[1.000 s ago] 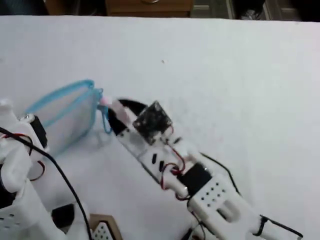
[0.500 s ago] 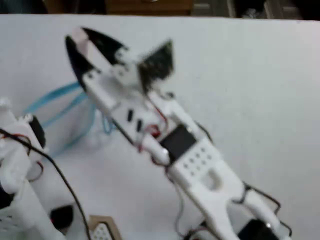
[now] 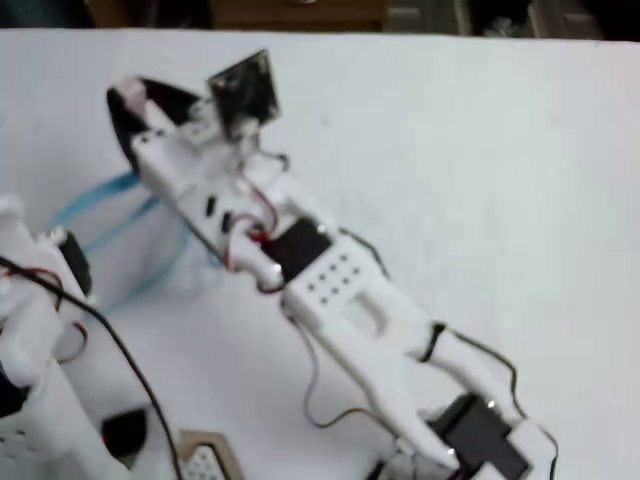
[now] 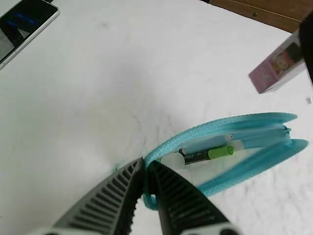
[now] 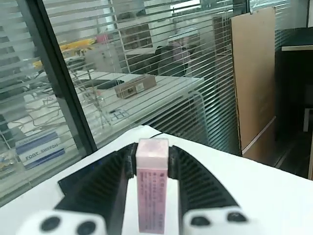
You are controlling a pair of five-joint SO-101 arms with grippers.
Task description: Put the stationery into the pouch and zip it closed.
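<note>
White tabletop (image 3: pixel 480 150) is bearing the pouch (image 4: pixel 244 121) near its left edge, the left gripper (image 4: pixel 145 165) pinching its rim; the right gripper (image 5: pixel 151 152) is clamping, seemingly, a pink eraser (image 5: pixel 151 196).

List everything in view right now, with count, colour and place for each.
pouch: 1, clear with blue zipper trim, lying open on the table.
marker: 1, black with a green end, inside the pouch.
eraser: 1, pink, held above the table in the right gripper.
dark flat device: 1, black screen with a pale rim, on the table apart from the pouch.
table: 1, white, under everything.
left gripper: 1, black fingers, shut on one end of the pouch's rim.
right gripper: 1, black fingers, shut on the eraser, raised off the table.
</note>
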